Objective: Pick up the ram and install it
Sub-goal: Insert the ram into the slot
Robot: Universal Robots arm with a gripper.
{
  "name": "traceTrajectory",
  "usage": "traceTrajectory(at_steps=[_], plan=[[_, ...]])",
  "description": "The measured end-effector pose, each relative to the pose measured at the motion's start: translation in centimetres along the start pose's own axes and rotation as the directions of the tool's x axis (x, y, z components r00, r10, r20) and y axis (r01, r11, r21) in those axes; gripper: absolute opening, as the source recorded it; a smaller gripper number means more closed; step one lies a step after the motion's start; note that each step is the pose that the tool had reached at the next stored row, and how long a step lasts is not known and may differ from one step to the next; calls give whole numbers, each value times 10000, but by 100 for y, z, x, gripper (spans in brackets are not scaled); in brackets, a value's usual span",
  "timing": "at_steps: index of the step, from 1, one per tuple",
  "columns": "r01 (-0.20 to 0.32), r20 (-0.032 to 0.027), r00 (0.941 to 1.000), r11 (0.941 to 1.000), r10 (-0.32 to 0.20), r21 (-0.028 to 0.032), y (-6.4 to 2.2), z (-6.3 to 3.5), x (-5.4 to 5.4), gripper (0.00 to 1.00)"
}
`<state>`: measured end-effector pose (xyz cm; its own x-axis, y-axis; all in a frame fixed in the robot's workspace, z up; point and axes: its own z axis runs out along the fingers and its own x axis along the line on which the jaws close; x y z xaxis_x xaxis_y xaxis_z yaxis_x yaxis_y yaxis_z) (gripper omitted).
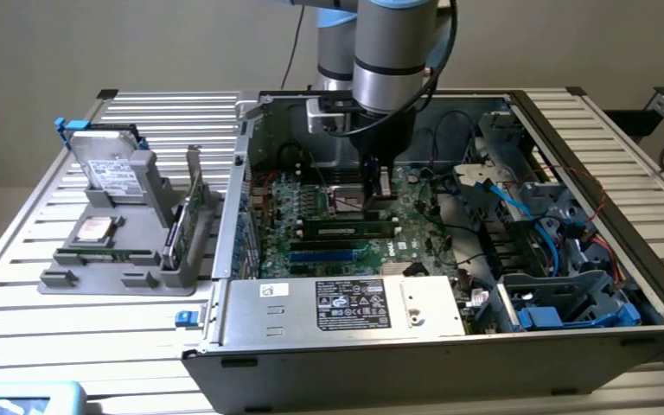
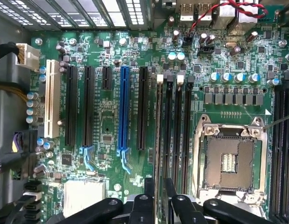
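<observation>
Fingers part open above motherboard's memory slots.

A counter of pale ribbed metal slats is stretching out under me. An open computer case is sitting directly on it, lying on its side toward the exterior view's right. A grey holder tray is resting on the slats toward the exterior view's left, just beside the case. A light blue object is lying at the counter's near corner; I cannot tell what it is.
</observation>
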<state>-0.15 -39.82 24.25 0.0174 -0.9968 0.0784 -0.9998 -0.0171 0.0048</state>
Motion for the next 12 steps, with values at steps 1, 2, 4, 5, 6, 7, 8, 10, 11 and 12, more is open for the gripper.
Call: traceTrajectory(at_steps=[1, 2, 4, 5, 6, 7, 8, 10, 11, 12], plan=[[3, 2, 10000, 10000, -3, -30, -19, -9, 2, 22], [5, 1, 10000, 10000, -5, -55, -36, -15, 4, 22], [7, 7, 10000, 10000, -7, -82, -48, -14, 6, 22], [7, 6, 10000, 10000, -7, -83, -48, -15, 6, 22], [7, 5, 10000, 10000, -7, -83, -48, -15, 6, 22], [7, 3, 10000, 10000, -7, -84, -48, -16, 7, 22], [7, 4, 10000, 10000, -7, -84, -48, -16, 7, 22], [7, 4, 10000, 10000, -7, -84, -48, -16, 7, 22], [7, 4, 10000, 10000, -7, -84, -48, -16, 7, 22], [7, 3, 10000, 10000, -7, -84, -48, -16, 7, 22]])
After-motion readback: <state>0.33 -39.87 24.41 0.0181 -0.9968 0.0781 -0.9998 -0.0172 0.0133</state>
